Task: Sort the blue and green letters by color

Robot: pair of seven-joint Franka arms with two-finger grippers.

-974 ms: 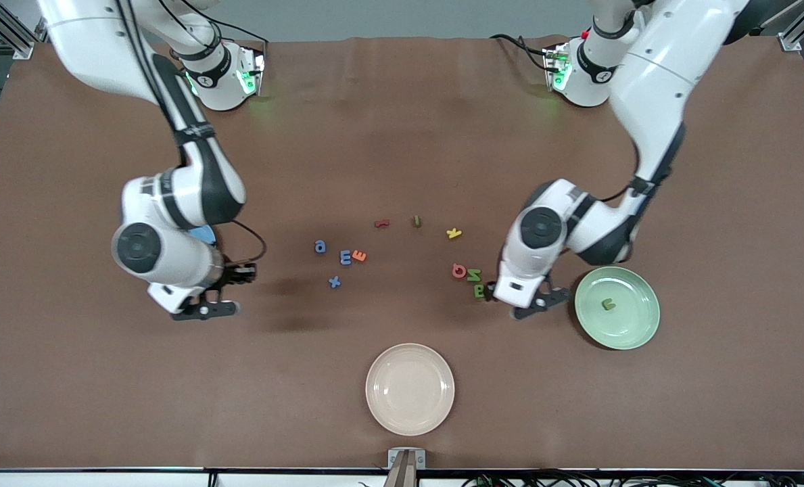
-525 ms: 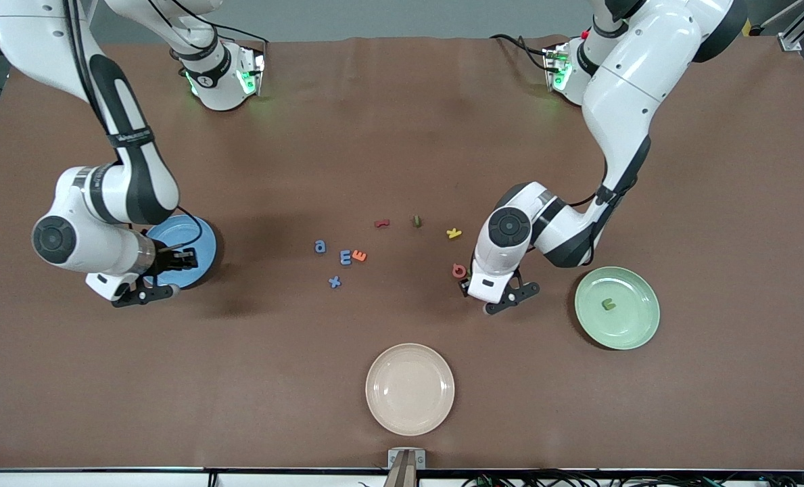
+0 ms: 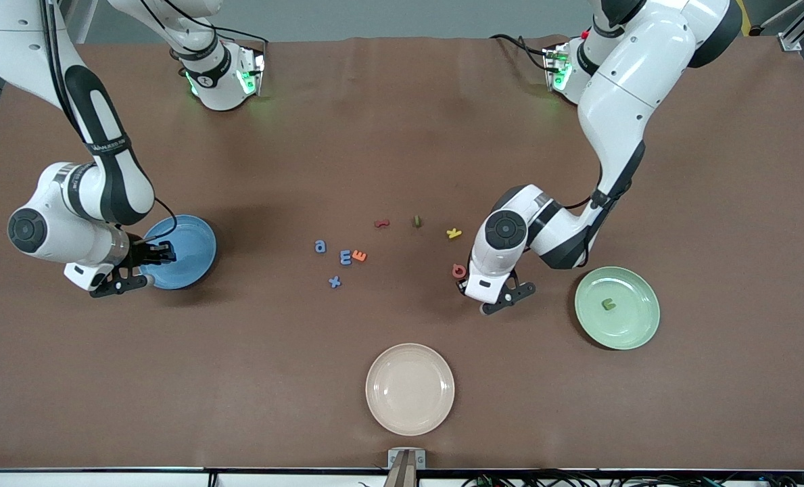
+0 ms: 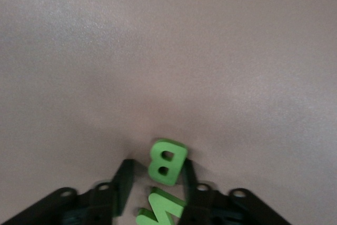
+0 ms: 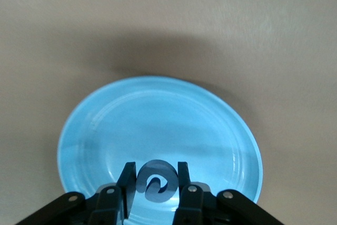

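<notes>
Right gripper (image 5: 154,183) over blue plate (image 3: 195,245), right arm's end, pinching blue letter (image 5: 155,181). Left gripper (image 4: 157,182) mid-table, jaws spread around green B (image 4: 166,160).

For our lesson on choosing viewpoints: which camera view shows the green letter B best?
The left wrist view: the green letter B fills the space between the left gripper fingers, its shape plain to read. In the front view that arm's hand covers it; the right wrist view shows only the blue plate and the blue letter in the right gripper.
</notes>
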